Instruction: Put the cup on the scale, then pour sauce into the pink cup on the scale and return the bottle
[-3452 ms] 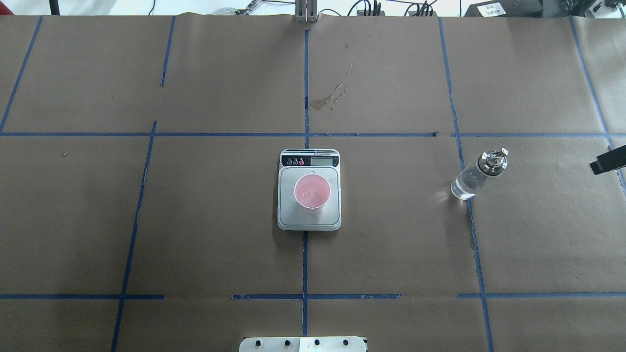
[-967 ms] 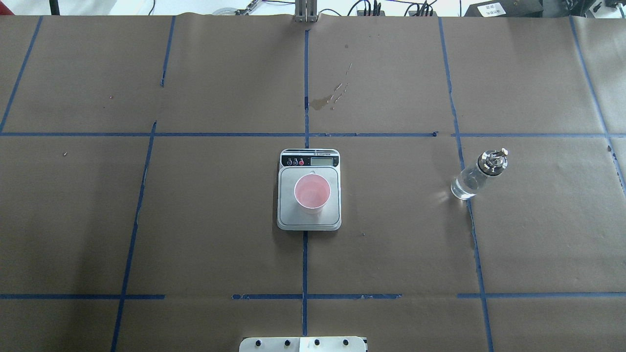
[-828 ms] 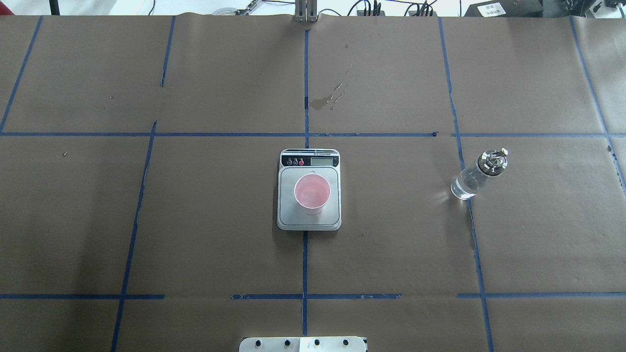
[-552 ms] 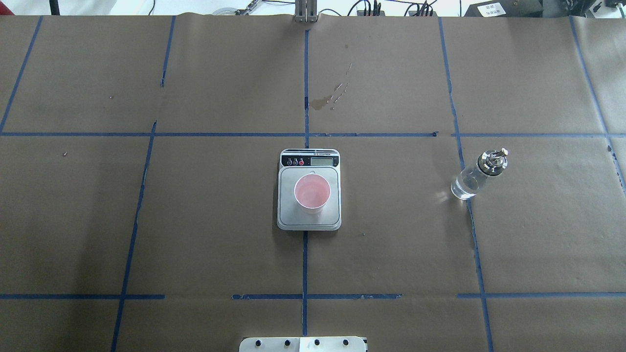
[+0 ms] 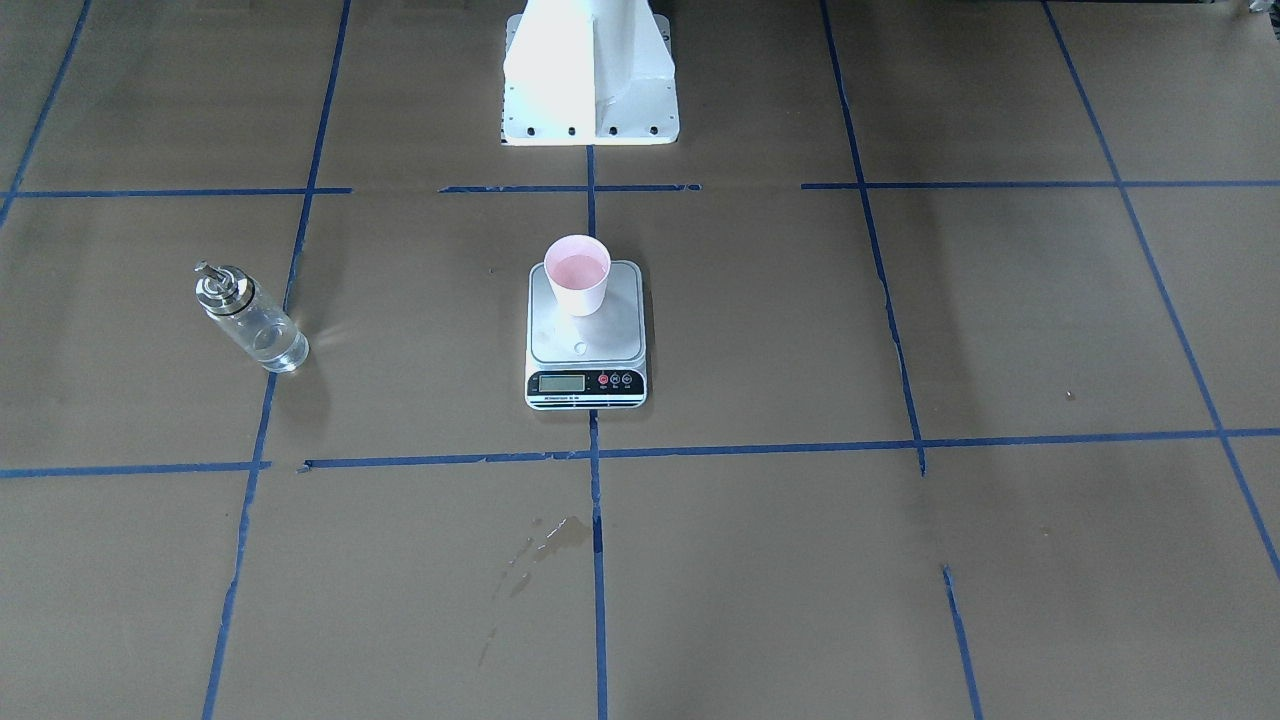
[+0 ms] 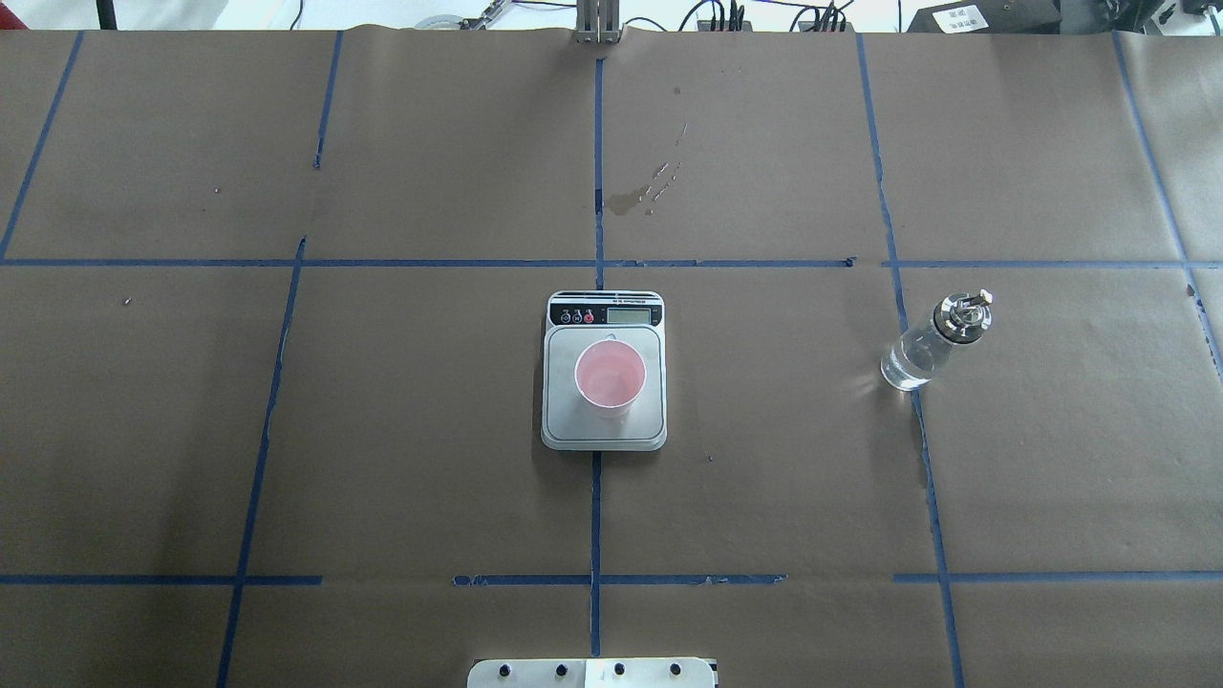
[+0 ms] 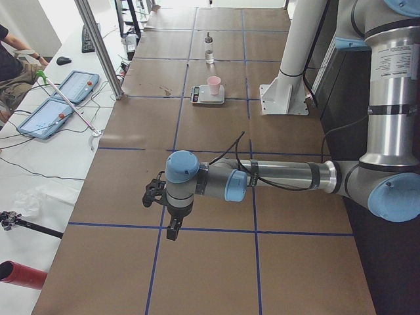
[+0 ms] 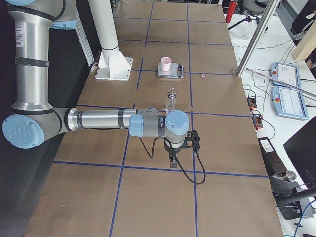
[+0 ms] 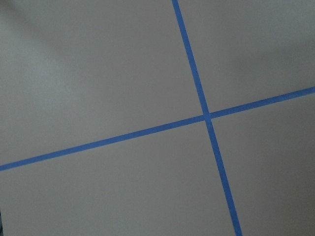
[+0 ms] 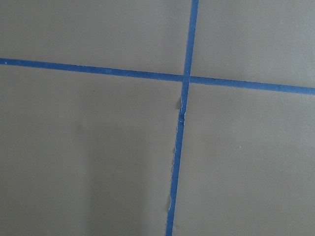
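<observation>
One cup [image 6: 610, 376] stands upright on the one scale [image 6: 606, 313]. Seen from overhead, the one bottle [image 6: 922, 349] stands at 3 o'clock from it, well apart. The glass bottle is probably heavy, smooth and fragile, so hold its body below the metal cap. The left fingers [image 7: 172, 230] and right fingers [image 8: 172, 161] hang far away; wide or narrow, I cannot tell

Four fixed views share scale [image 6: 564, 425], wrist-cameras downward

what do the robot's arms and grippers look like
The left arm and right arm are silver-grey metal tubes with light blue joint caps. The left gripper and right gripper are small and black, each with a black cable looping at the wrist.
</observation>
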Available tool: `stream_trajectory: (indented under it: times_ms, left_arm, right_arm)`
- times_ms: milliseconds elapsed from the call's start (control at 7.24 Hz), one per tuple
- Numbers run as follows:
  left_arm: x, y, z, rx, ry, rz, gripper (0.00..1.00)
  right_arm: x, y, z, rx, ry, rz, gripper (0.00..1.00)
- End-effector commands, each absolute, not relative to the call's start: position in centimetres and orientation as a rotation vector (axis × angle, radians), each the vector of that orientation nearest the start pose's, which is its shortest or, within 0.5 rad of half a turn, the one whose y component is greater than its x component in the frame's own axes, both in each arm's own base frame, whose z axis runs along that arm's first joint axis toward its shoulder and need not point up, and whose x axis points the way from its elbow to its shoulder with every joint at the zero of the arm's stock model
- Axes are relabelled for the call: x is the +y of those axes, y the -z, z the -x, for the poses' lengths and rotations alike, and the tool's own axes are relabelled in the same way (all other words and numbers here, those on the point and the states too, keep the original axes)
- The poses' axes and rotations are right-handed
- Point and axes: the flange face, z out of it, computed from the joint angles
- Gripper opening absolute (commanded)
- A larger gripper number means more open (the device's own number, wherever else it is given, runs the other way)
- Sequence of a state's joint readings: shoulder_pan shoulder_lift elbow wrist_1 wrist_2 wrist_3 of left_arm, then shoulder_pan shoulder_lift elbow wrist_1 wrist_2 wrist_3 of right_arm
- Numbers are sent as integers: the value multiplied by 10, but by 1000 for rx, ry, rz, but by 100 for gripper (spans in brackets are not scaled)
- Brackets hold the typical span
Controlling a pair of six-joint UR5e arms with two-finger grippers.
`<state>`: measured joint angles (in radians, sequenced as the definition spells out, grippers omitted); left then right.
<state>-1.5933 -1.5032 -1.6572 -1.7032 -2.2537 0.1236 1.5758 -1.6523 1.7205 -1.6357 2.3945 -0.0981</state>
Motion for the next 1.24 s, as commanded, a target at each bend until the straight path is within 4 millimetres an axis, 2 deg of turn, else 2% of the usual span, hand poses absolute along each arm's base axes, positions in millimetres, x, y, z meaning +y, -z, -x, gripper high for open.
stream_trajectory:
  times_ms: [0, 1105]
  left_arm:
    - [-467, -649, 81, 670, -149, -184, 100]
    - [-470, -650, 80, 672, -133, -168, 100]
  right_arm:
    - [-455, -628, -63, -823, 86, -44, 100]
    - [-461, -625, -63, -819, 89, -51, 100]
